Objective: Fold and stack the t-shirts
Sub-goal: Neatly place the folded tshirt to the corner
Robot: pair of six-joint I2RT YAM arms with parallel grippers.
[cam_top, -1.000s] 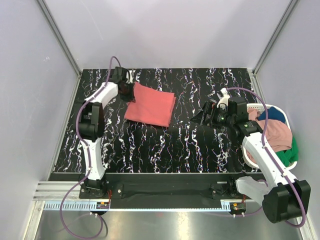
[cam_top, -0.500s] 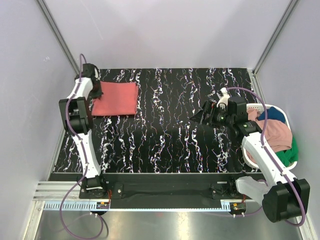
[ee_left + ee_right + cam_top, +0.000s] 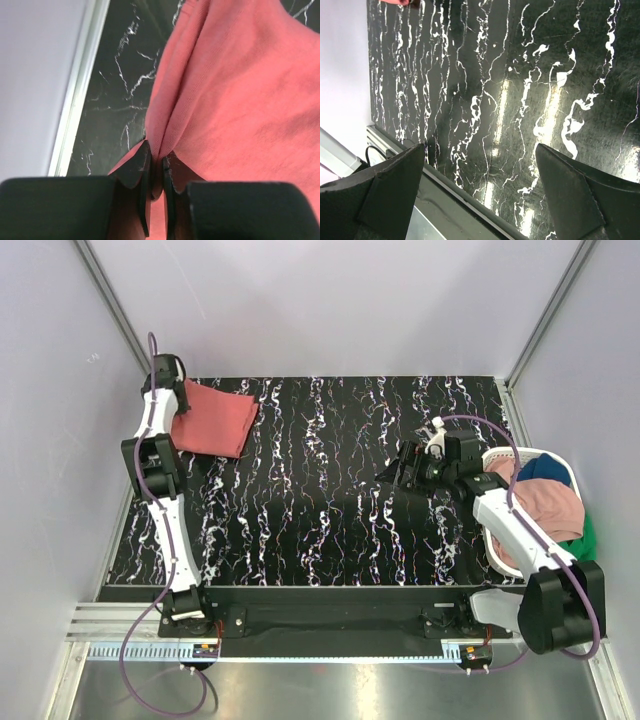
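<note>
Top external | done: coral-red t-shirt (image 3: 215, 418) looks folded, at far-left corner of worktop (image 3: 330, 510) | left end effector (image 3: 156, 161) clenched on its edge | right end effector (image 3: 480, 150) spread wide, grasping nothing, above worktop | left: pink t-shirt (image 3: 545, 505), dark blue t-shirt (image 3: 546, 468), green t-shirt (image 3: 586, 545) heaped unfolded in basket (image 3: 497, 452) | judged about a quarter through

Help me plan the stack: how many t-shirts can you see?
4: a red shirt in the far-left corner of the table; pink shirt, blue shirt and green shirt in the basket. Others may hide underneath.
</note>
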